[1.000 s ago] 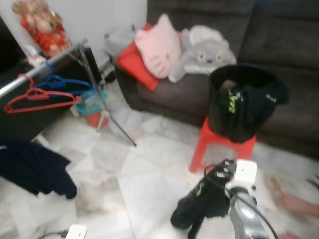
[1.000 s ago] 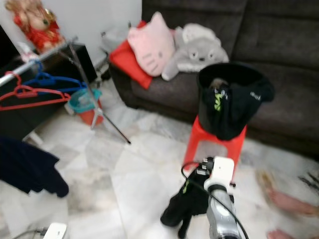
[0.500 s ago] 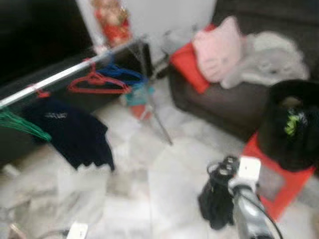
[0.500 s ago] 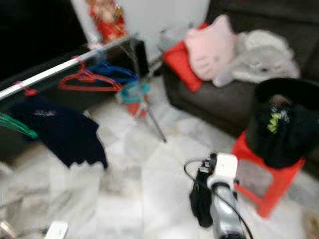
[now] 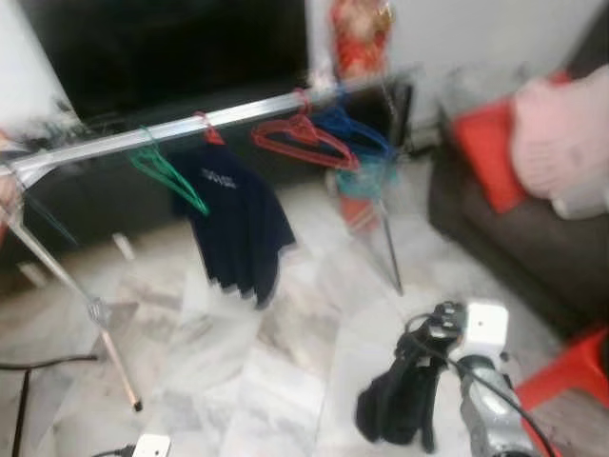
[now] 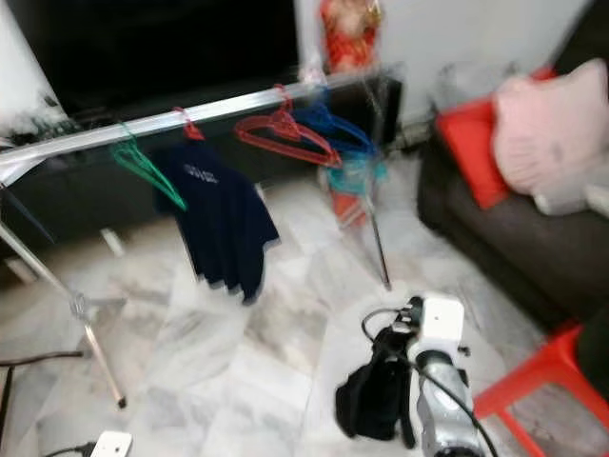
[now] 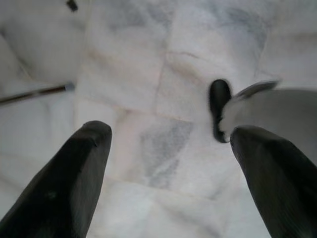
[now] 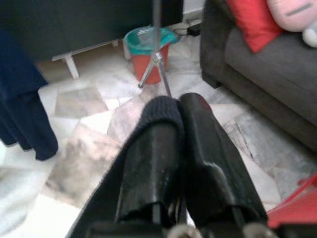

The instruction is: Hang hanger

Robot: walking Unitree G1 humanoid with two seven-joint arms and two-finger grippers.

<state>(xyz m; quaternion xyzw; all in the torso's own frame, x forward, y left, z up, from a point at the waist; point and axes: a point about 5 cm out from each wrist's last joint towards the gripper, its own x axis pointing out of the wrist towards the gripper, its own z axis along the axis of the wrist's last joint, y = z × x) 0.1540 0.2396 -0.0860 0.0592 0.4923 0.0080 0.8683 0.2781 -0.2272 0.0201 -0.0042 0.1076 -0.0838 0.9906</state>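
Marble floor (image 5: pixel 238 381) beneath silver rail (image 5: pixel 190 124) carrying 4 hangers. Right gripper (image 8: pixel 178 111) pinching black garment (image 5: pixel 395 409); left gripper (image 7: pixel 166 148) spread.

My head stereo pair looks forward and down, sharing the clothes rail (image 5: pixel 190 124) at 11 o'clock and sofa (image 6: pixel 514 238) at 2. Left wrist camera faces straight down, close to marble floor (image 7: pixel 163 144); right wrist camera looks low toward the bucket (image 8: pixel 147 47).
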